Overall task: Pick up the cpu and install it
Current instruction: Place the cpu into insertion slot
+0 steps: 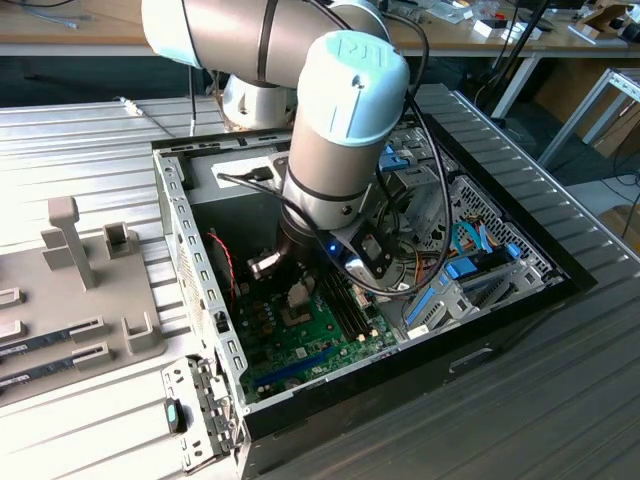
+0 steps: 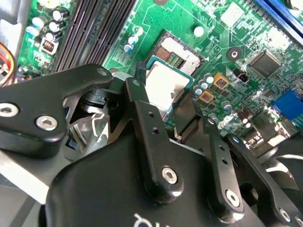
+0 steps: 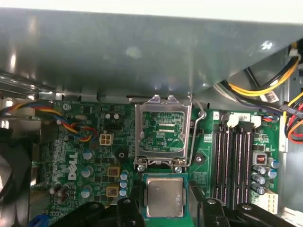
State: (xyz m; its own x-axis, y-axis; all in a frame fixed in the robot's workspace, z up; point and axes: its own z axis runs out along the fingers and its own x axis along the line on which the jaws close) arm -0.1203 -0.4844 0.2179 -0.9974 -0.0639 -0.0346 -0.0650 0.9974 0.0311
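- Step in hand: the placing. The gripper [image 3: 164, 210] is down inside the open computer case [image 1: 176, 236], low over the motherboard [image 3: 71, 158].
- Its fingers [image 2: 142, 109] are pinched on the cpu [image 3: 164, 195], one on each of two opposite edges, with the silvery top facing up.
- The cpu hangs just beside the hinge of the raised load plate [image 3: 163, 130], near the memory slots [image 3: 234, 161]. In the second wrist view it overlaps the near edge of the socket [image 2: 182, 47].
- I cannot tell whether the chip touches the socket.
- By my judgement, seating calls for the chip level and square to the socket frame, clear of the retention lever [image 3: 198, 137], and lowered without side push.
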